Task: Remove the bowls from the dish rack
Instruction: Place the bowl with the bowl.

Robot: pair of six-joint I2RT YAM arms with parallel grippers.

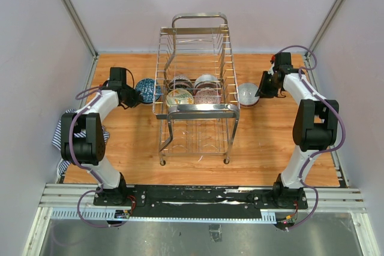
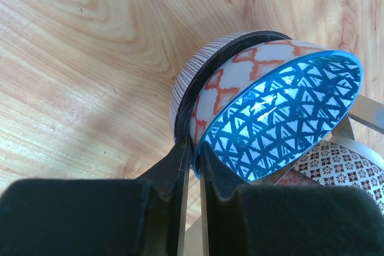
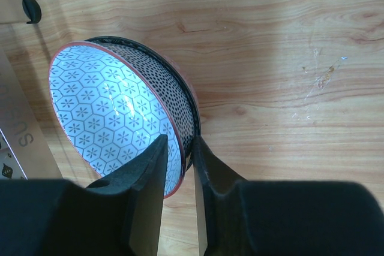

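Observation:
The chrome dish rack [image 1: 198,110] stands mid-table with several bowls [image 1: 179,96] lying in it. Left of it, my left gripper [image 1: 133,97] [image 2: 195,144] is shut on the rim of a tilted bowl [image 1: 146,90] [image 2: 282,112], blue-latticed inside and orange-latticed outside, which is nested in a striped bowl [image 2: 198,67]. On the rack's right side, my right gripper [image 1: 262,90] [image 3: 180,142] straddles the rim of a tilted hexagon-patterned bowl [image 1: 248,94] [image 3: 102,106]. Its jaws are slightly open, with a gap on either side of the rim. This bowl sits in a dark-rimmed bowl [image 3: 191,97].
A striped cloth [image 1: 63,133] hangs over the table's left edge beside the left arm. Walls close in the wooden table [image 1: 270,148] on three sides. A rack bar [image 2: 366,118] and a brown patterned bowl [image 2: 342,166] lie close to the left gripper.

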